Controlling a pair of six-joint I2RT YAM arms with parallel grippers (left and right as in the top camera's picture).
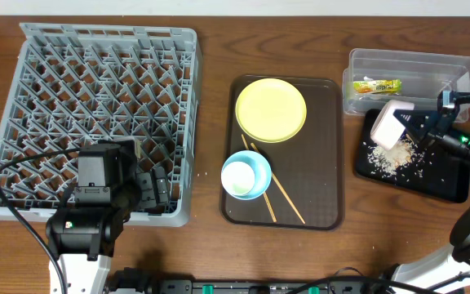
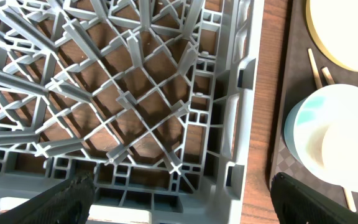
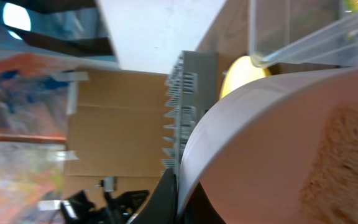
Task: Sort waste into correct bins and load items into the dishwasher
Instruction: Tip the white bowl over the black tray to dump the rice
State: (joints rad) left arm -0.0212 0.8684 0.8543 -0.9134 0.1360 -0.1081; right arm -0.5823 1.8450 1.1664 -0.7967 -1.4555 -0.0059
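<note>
Over black tray (image 1: 443,184), right tool (image 1: 409,124) clamped tilted white bowl (image 1: 388,128); steeper tip looked best to dump crumbs (image 1: 388,158). Left tool (image 2: 185,202) sat apart.

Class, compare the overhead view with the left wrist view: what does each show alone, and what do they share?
Overhead only: the clear tub holding the wrapper, the black tray with crumbs, and the right gripper holding the white bowl tilted above it. Left wrist only: close detail of the grey rack corner under the open left gripper. Both: the grey rack, yellow plate, blue cup, chopsticks, brown tray.
</note>
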